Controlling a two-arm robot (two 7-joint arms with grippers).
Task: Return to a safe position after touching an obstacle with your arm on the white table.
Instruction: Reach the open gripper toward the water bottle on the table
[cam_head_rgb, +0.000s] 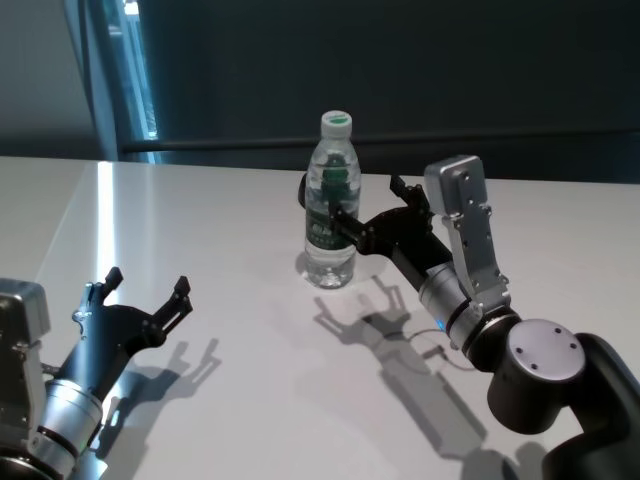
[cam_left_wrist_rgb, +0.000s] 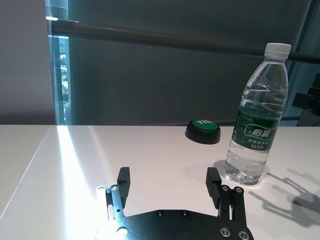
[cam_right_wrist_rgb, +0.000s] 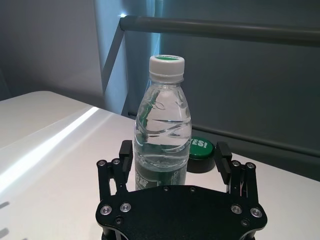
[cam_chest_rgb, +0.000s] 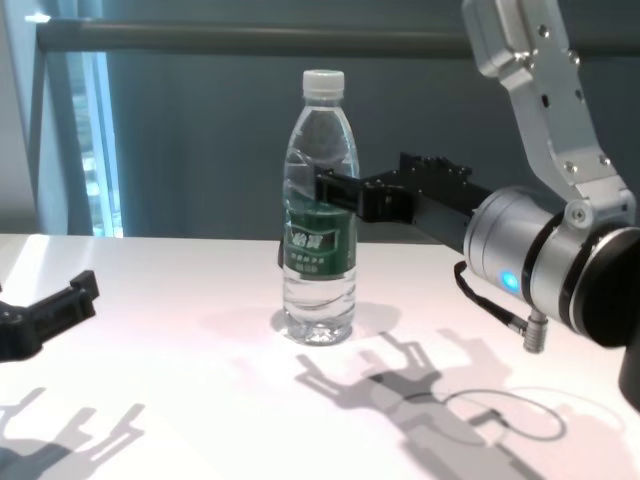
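Observation:
The obstacle, a clear water bottle (cam_head_rgb: 331, 200) with a white cap and green label, stands upright mid-table on the white table (cam_head_rgb: 200, 230). My right gripper (cam_head_rgb: 362, 196) is open at label height right at the bottle. In the right wrist view its fingers (cam_right_wrist_rgb: 125, 150) flank the bottle (cam_right_wrist_rgb: 162, 125), and I cannot tell whether they touch it. The chest view shows one finger crossing in front of the bottle (cam_chest_rgb: 320, 230). My left gripper (cam_head_rgb: 148, 280) hovers open and empty low at the near left, well away from the bottle (cam_left_wrist_rgb: 257, 115).
A black puck with a green top (cam_left_wrist_rgb: 202, 131) lies on the table just behind the bottle, also visible as the puck (cam_right_wrist_rgb: 200, 150) in the right wrist view. A dark rail (cam_right_wrist_rgb: 225, 27) and wall run along the table's far edge. Bare tabletop lies left of the bottle.

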